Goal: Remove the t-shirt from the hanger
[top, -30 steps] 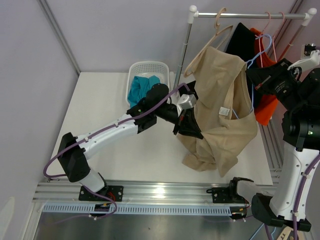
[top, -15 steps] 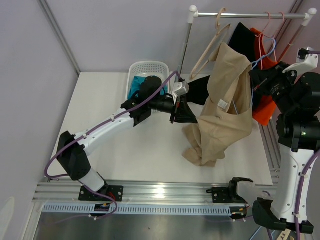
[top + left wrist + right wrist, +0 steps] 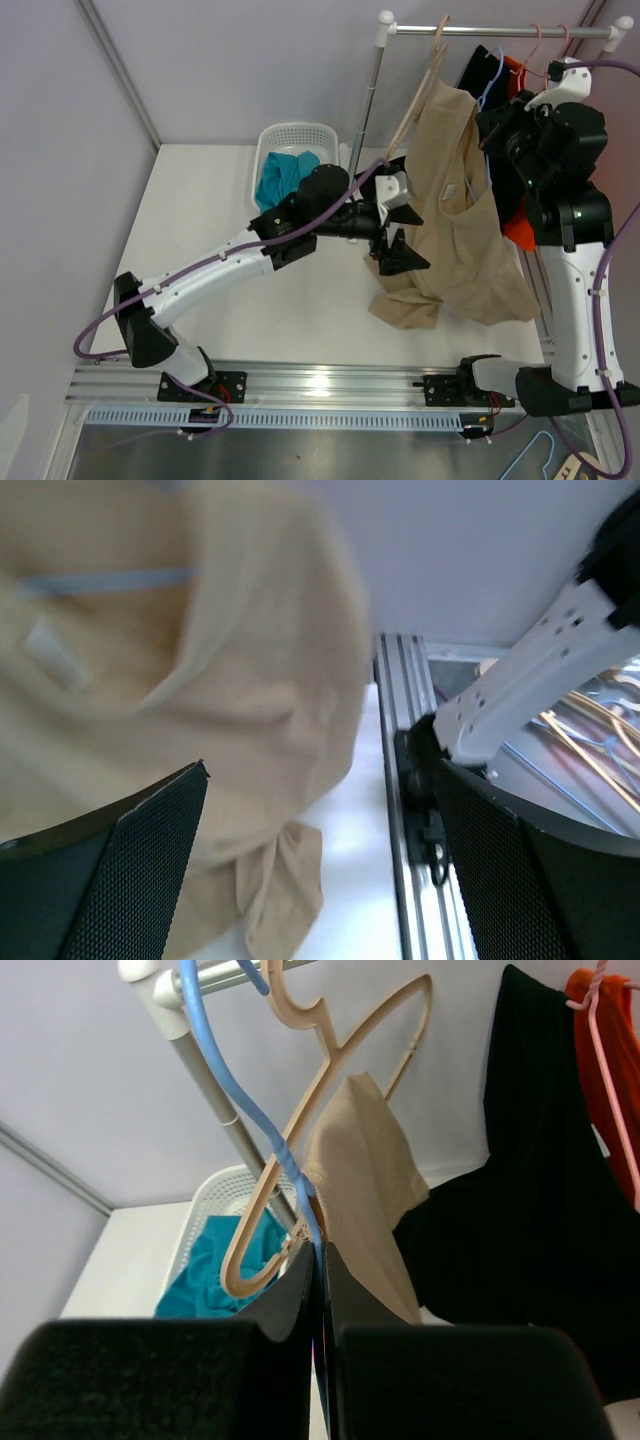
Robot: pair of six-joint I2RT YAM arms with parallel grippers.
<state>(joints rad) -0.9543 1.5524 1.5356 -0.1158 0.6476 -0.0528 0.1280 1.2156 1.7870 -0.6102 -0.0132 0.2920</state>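
The beige t-shirt [image 3: 462,215] hangs from a blue hanger [image 3: 489,73] below the rack rod, and its lower end lies bunched on the white table. In the right wrist view my right gripper [image 3: 322,1272] is shut on the blue hanger [image 3: 236,1072] just below its hook, with the t-shirt [image 3: 365,1165] draped right behind the fingers. My left gripper [image 3: 404,227] stands open just left of the t-shirt with nothing between its fingers. The left wrist view shows the cloth [image 3: 200,660] ahead of the open left gripper [image 3: 320,865], apart from both fingers.
A white basket [image 3: 268,140] holding a teal cloth [image 3: 284,176] stands at the back. The rack's rod [image 3: 480,30] and pole [image 3: 367,100] carry a bare beige hanger [image 3: 424,82], a black garment [image 3: 530,1200] and an orange one [image 3: 610,1070]. Aluminium rails run along the table's near and right edges.
My left gripper has opened and let go of the t-shirt. The right arm has moved the blue hanger toward the rod, and the shirt now hangs straighter.
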